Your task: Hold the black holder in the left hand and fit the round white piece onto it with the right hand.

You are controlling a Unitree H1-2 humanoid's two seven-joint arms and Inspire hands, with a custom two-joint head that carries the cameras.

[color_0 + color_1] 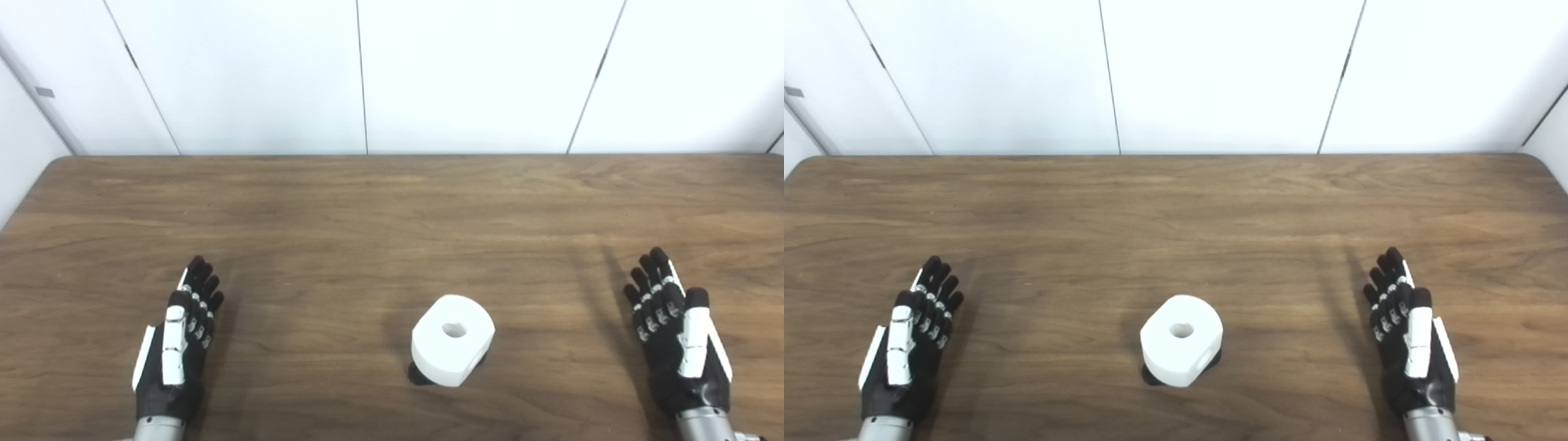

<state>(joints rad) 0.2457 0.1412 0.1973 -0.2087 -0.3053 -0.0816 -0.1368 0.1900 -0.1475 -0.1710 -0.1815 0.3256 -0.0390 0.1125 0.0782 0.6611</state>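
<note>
Both hands, left (174,349) and right (680,343), flat, fingers spread, empty; white piece (452,339) at table's 6 o'clock looks rigid, light, slick—pinch its sides, holder (419,375) barely visible beneath.

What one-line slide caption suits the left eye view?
Round white piece sits over black holder on the table, between open left hand and right hand.

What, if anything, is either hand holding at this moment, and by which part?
Nothing is held. The left hand and right hand are open at the sides, apart from the round white piece, which sits on the black holder.
</note>
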